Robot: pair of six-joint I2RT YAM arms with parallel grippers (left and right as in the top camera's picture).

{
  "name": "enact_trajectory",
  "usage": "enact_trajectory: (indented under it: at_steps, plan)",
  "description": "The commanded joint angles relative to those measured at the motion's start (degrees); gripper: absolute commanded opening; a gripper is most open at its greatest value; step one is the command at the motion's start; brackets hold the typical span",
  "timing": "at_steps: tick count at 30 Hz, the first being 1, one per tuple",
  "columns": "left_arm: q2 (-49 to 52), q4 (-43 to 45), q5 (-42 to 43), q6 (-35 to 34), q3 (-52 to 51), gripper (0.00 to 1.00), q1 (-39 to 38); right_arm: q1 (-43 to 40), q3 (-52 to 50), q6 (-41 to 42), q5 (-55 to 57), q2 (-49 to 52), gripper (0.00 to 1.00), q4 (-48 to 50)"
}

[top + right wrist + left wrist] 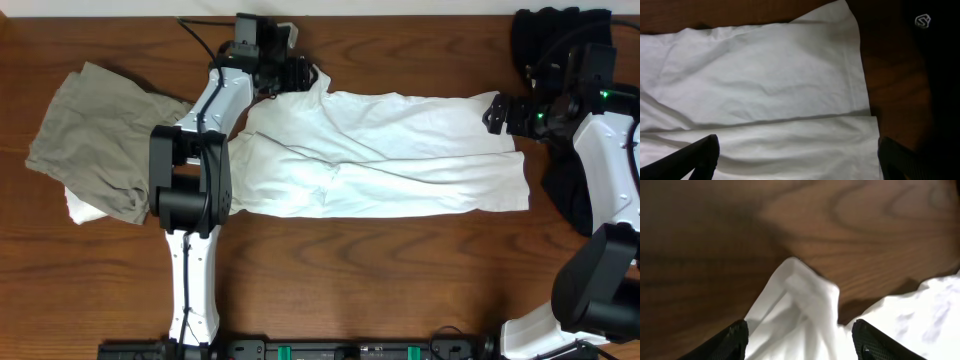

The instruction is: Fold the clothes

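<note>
Black and ridged, the left hand (pixel 800 327) stands open, a soft white peak of the T-shirt (pixel 400 150) crumpled between its fingers. The right hand (pixel 799 145) hangs spread wide over the shirt's smooth, hemmed edge. The shirt lies as a long, creased band across the dark wood-grain tabletop (pixel 400 260), between a rumpled olive-grey garment (pixel 90 130) and a black garment (pixel 560 30).
</note>
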Motion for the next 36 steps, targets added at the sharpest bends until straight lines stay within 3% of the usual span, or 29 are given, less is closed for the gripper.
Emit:
enact_trajectory:
  at_steps: [1, 11, 14, 15, 18, 20, 22, 28, 36]
  plan:
    - [2.3, 1.6, 0.7, -2.1, 1.3, 0.69, -1.2, 1.1, 0.9, -0.7, 0.4, -0.2, 0.99, -0.4]
    - [5.0, 8.0, 0.7, -5.7, 1.3, 0.68, -2.9, 1.1, 0.9, -0.7, 0.5, -0.2, 0.99, -0.8]
    - [5.0, 8.2, 0.7, -5.9, 1.3, 0.61, -2.9, 1.1, 0.9, -0.7, 0.5, -0.2, 0.99, -0.6]
    - [5.0, 8.2, 0.7, -5.9, 1.3, 0.53, -2.9, 1.1, 0.9, -0.7, 0.5, -0.2, 0.99, -0.6]
    - [5.0, 8.3, 0.7, -5.9, 1.4, 0.15, -2.9, 1.1, 0.9, -0.7, 0.5, -0.2, 0.92, -0.5]
    - [4.9, 8.3, 0.7, -6.4, 1.8, 0.07, -2.8, 1.1, 0.9, -0.7, 0.5, -0.2, 0.88, -0.6]
    - [4.3, 8.4, 0.7, -6.5, 2.0, 0.06, -2.7, 1.1, 0.9, -0.7, 0.5, -0.2, 0.84, -0.5]
    - [-1.4, 7.0, 0.7, -6.4, 2.0, 0.06, -2.5, 1.1, 0.6, -0.6, 0.5, -0.2, 0.83, 1.1]
    - [-11.1, -6.4, -1.3, -5.3, 2.0, 0.06, -2.6, 1.1, 0.4, -0.6, 0.5, 1.2, 0.82, 5.7]
